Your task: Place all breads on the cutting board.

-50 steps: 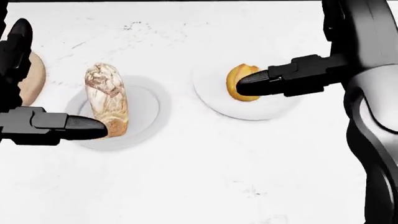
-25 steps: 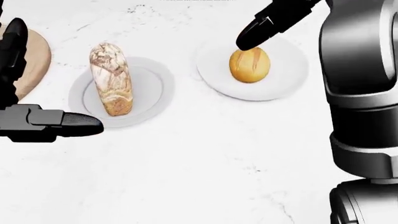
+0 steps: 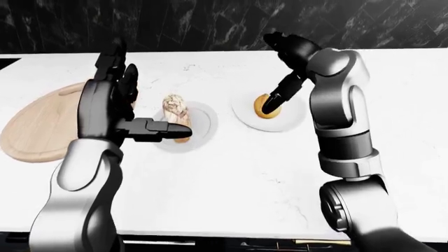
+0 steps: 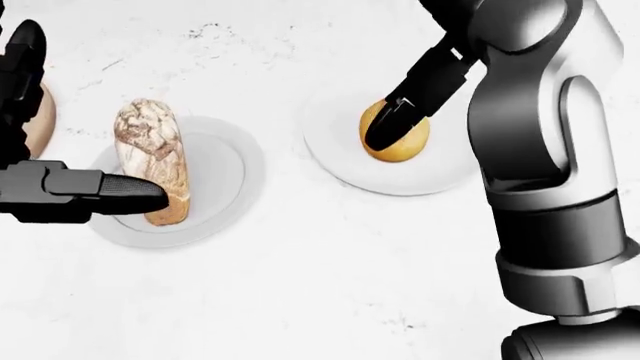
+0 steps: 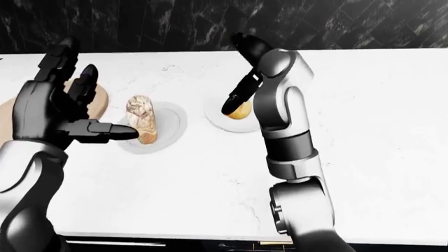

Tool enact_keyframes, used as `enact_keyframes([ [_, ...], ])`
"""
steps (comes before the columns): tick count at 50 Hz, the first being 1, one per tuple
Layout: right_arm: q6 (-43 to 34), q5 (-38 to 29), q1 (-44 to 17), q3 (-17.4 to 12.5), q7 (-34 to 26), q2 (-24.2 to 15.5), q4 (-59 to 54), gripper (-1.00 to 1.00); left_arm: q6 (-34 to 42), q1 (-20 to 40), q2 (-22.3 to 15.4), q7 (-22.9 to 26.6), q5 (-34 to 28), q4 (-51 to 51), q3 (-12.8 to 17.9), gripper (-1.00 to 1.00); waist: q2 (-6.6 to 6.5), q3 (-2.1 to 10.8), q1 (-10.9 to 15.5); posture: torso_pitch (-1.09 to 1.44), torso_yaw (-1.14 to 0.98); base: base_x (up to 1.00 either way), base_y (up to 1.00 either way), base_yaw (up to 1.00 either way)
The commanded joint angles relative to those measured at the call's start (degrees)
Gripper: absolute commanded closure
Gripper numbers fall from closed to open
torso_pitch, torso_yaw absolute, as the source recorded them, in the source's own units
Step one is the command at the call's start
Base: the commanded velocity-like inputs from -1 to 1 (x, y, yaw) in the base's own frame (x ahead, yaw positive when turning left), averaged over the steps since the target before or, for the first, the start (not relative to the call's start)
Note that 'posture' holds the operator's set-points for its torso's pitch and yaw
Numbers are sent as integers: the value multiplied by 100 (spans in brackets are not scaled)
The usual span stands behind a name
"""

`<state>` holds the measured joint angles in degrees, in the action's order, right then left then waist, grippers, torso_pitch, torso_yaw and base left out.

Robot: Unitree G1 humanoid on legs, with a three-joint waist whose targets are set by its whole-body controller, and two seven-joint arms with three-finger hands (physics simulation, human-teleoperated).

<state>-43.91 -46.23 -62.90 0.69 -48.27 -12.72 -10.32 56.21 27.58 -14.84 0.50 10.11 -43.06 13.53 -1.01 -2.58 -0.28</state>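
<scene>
Since the earlier head view the whole picture has shifted a little, so the camera moved; also the right hand's finger, which stood above the roll near the top of its plate, has come down onto the roll.

The round roll lies on its white plate at the upper middle of the head view; the long loaf lies on a second plate at the left; the cutting board is at the far left of the left-eye view, and no bread is on it yet.

The right hand reaches down with one dark finger against the left side of the roll; the other fingers are hidden, so I cannot tell if it is spread or pinching; probably it seeks a grip. The left hand is spread, its fingers upright and one finger level across the lower end of the loaf as the views show it; whether it touches I cannot tell. It seems held ready to close round the loaf; both breads must then go leftward to the board.
</scene>
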Motion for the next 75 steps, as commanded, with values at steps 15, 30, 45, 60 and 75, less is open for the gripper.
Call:
enact_keyframes([
  [15,305,-507,234,0,-286,146,371,-64,-160,59,-128,-83,185,-205,190,-100,-21,137,-28,0,0,0,0,0],
  [30,688,-520,373,-75,30,196,-135,-55,-157,124,-169,-141,220,-148,147,-100,-47,134,-42,0,0,0,0,0],
  [45,998,-231,-14,-128,780,118,-1277,-48,-269,27,-152,-110,188,-106,140,-100,-59,163,-32,0,0,0,0,0],
  [60,1332,-34,-348,-46,1594,108,-2338,-24,-359,-66,-162,-43,184,-71,207,-100,-57,208,-6,0,0,0,0,0],
  [75,1917,-813,-44,139,2073,258,-2764,4,-171,-10,-148,-116,473,-160,323,-100,-39,232,2,0,0,0,0,0],
])
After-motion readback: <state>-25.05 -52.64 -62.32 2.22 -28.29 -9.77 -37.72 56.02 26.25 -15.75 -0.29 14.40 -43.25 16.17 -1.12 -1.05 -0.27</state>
